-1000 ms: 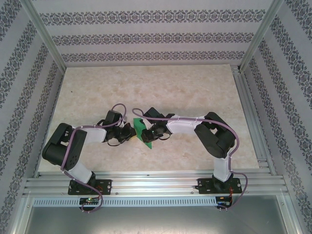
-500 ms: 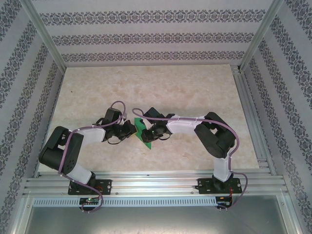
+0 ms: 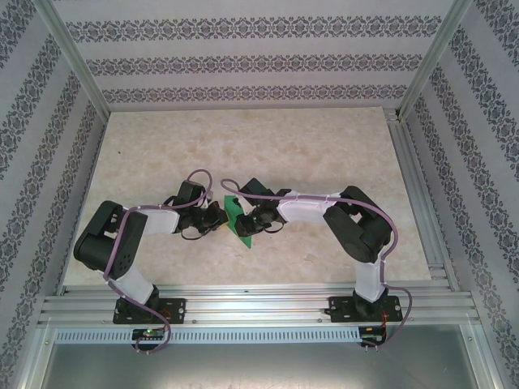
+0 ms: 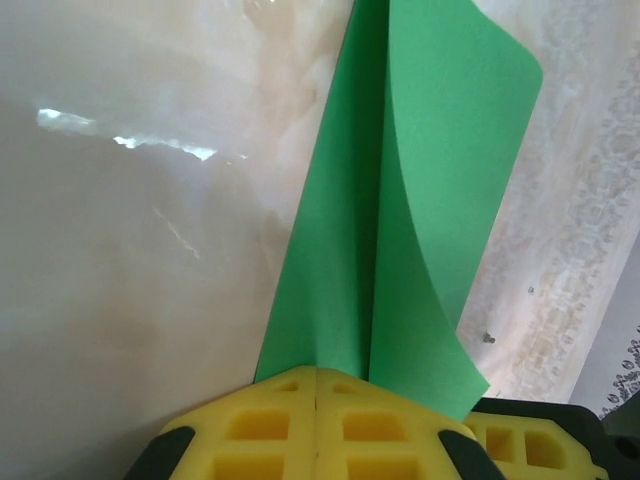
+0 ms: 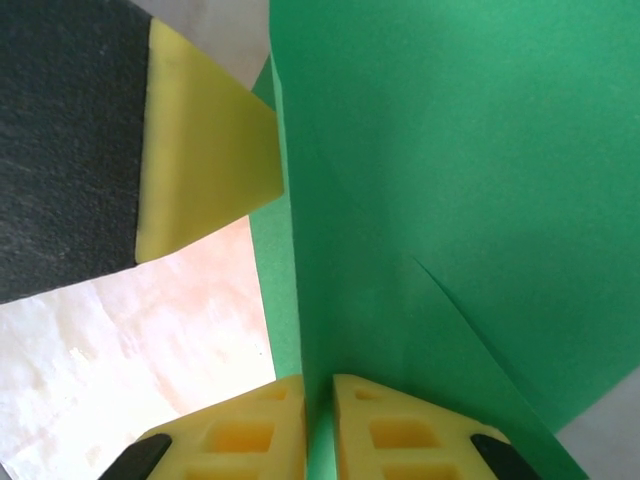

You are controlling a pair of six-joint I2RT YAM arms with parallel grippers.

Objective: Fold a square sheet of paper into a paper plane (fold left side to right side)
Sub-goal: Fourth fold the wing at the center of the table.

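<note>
**Green square sheet of paper [image 3: 235, 215] caught between two grippers at mid-table**

Seen from overhead, the left arm [image 3: 122, 243] comes in from the lower left of the frame and bends toward the centre. Its left gripper [image 3: 215, 217] ends just left of the green paper. That side's wrist view shows the two yellow pads [image 4: 250, 425] pressed flat together, their tips against the sheet's near edge. Whether any paper is nipped in the seam I cannot tell. Beyond those pads the sheet runs toward the upper right of the frame. One layer lies along the glossy marbled table [image 3: 308, 146], and a second layer curls up off it along a lengthwise crease.

Just right of centre in the overhead view, the right gripper [image 3: 247, 220] meets the sheet from the other side. The right arm [image 3: 357, 227] arches back toward the lower right. In its wrist view the pads stand only a sliver apart, with green paper running down into the slot: a narrow pinch on the sheet. At the upper left of that frame the black, yellow-tipped finger [image 5: 200, 150] of the left gripper touches the sheet's edge. The paper spreads across the upper right, marked by a short diagonal crease.

Striped, patterned walls [image 3: 243, 61] close in the table on three sides.
</note>
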